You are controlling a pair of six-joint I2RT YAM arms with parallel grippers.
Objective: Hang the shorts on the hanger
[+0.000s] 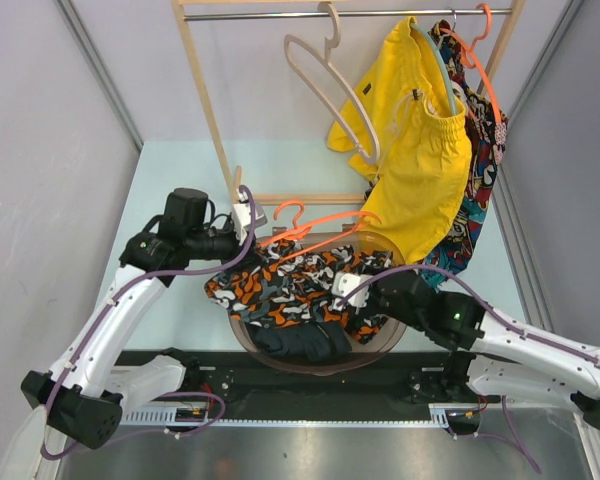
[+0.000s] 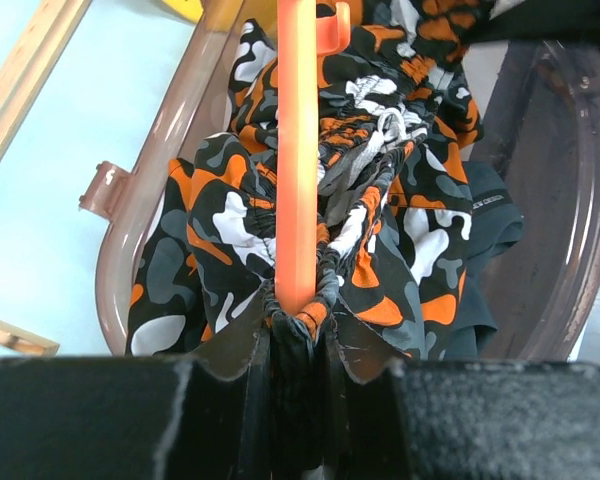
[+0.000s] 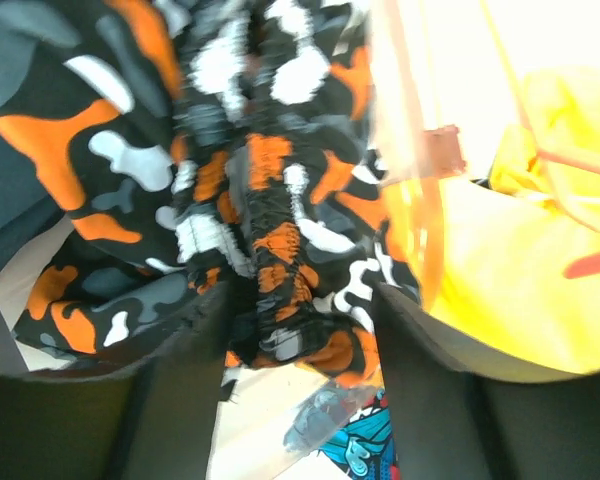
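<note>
Pale table (image 1: pixel 180 170), yellow shorts (image 1: pixel 420 170) beside hanger (image 1: pixel 310 228)

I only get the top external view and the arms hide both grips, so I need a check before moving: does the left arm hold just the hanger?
Observer: No. In the left wrist view the left fingers pinch the orange hanger together with a bunch of the shorts.
Operator: And the right side?
Observer: Its wrist view shows the right fingers astride the shorts' gathered waistband; whether they clamp it I cannot tell.
</note>
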